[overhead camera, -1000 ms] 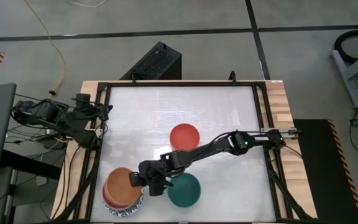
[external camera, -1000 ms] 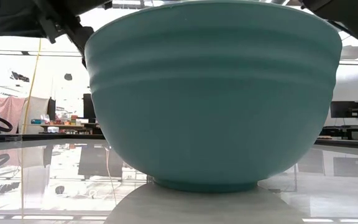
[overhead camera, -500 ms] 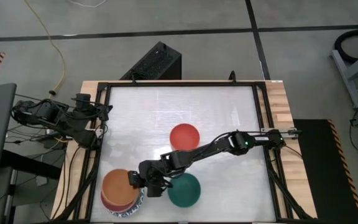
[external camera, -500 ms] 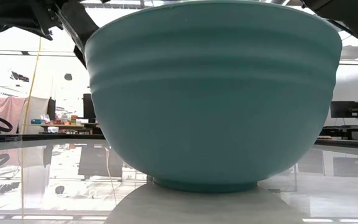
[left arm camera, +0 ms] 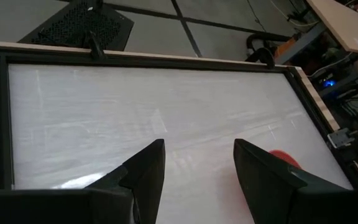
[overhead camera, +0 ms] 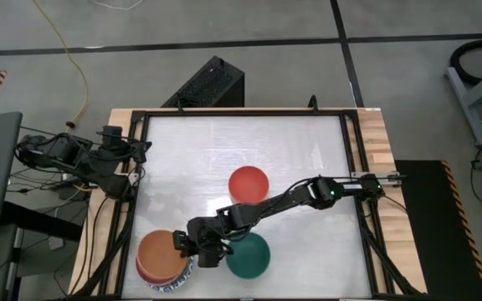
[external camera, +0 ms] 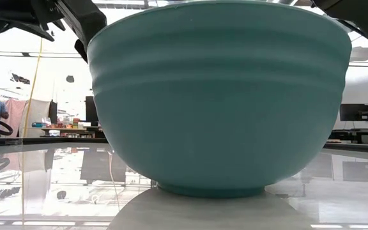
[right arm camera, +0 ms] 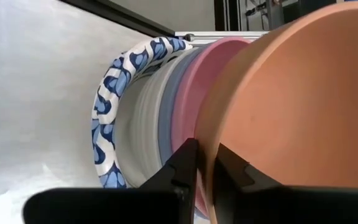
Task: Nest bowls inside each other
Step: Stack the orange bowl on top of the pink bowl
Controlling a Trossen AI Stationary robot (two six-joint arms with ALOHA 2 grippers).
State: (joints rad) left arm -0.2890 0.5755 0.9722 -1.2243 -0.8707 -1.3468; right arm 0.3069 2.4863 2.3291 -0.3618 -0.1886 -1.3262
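Right gripper [right arm camera: 202,163] sits low at the near left corner, its fingers narrowly parted astride the rim of the orange bowl [overhead camera: 156,250], loose rather than pinching. That bowl tops the stack [right arm camera: 148,106]. Green bowl [overhead camera: 248,255] just right of it, red bowl [overhead camera: 248,183] farther back. Left gripper [left arm camera: 197,165] waits open, far left.

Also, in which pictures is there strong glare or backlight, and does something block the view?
Low view: the green bowl fills most of the frame, with bright backlight behind and reflections on the table. Left wrist view: pale sheen across the tabletop. Right wrist view: the orange bowl looms very close, evenly lit.
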